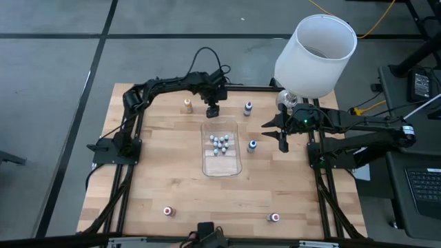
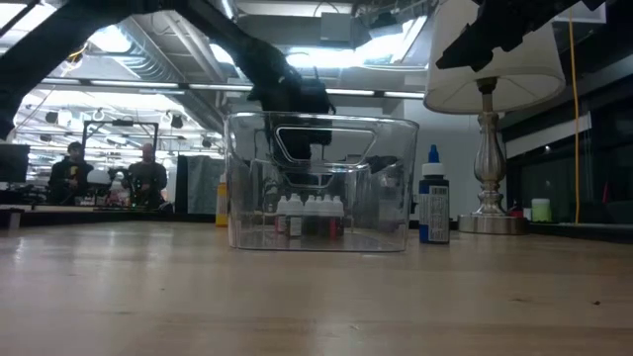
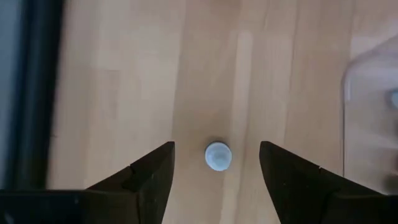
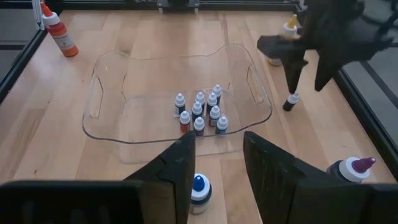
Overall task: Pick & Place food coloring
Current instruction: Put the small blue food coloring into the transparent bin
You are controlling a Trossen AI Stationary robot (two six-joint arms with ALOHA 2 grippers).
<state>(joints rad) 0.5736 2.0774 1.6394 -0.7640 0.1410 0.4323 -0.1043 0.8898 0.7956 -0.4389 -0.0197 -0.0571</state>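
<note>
Several tiny white-capped food coloring bottles [image 4: 200, 112] stand clustered in the clear tray [image 1: 222, 165]. One more tiny bottle [image 3: 217, 155] stands on the wood just beyond the tray's far edge. My left gripper [image 3: 216, 144] hangs over it, pointing down and open, with one finger on each side and not touching it. The right wrist view shows this bottle [image 4: 290, 101] under the left gripper [image 4: 305, 74]. My right gripper [image 1: 275, 134] is open, right of the tray, near a blue-capped bottle [image 1: 252, 146].
Larger bottles stand around the tray: a yellowish one [image 1: 187, 105] and a dark-capped one [image 1: 248, 108] at the far side, and two red-capped ones [image 1: 167, 211] [image 1: 274, 218] near the front edge. A white lampshade [image 1: 315, 55] stands at the far right corner. People sit in the room behind.
</note>
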